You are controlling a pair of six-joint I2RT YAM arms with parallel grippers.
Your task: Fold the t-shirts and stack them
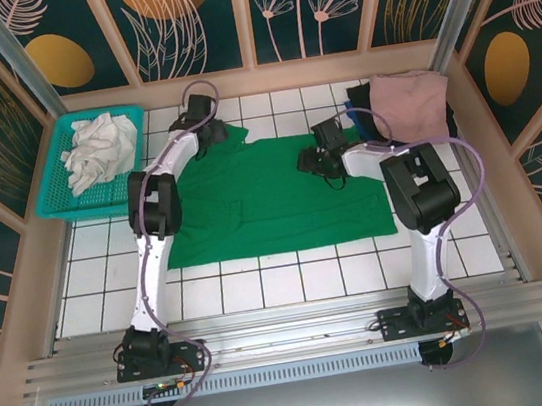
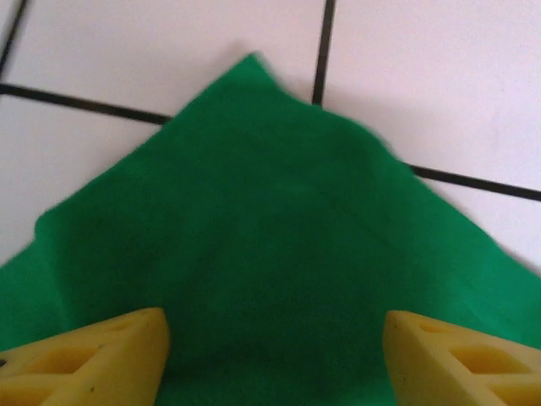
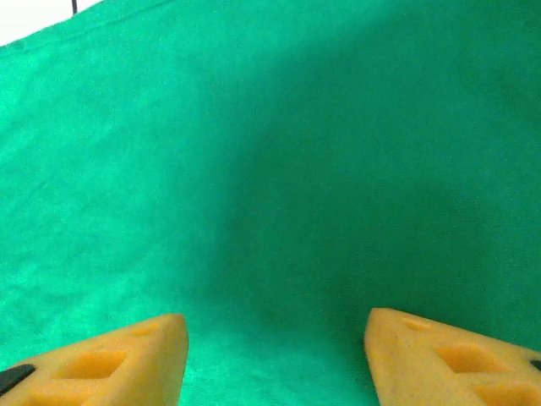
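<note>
Top external shows the green t-shirt (image 1: 270, 198) spread flat across the middle of the tiled table (image 1: 292, 281), probably so that its edges can be reached for folding. The left gripper (image 2: 275, 330) sits low over the shirt's far-left corner, fingers well apart and holding nothing. The right gripper (image 3: 275, 330) hangs over the cloth near its far edge, likewise parted and empty. The pink t-shirt (image 1: 410, 103) tops a folded pile at the far-right corner, likely the stacking spot
</note>
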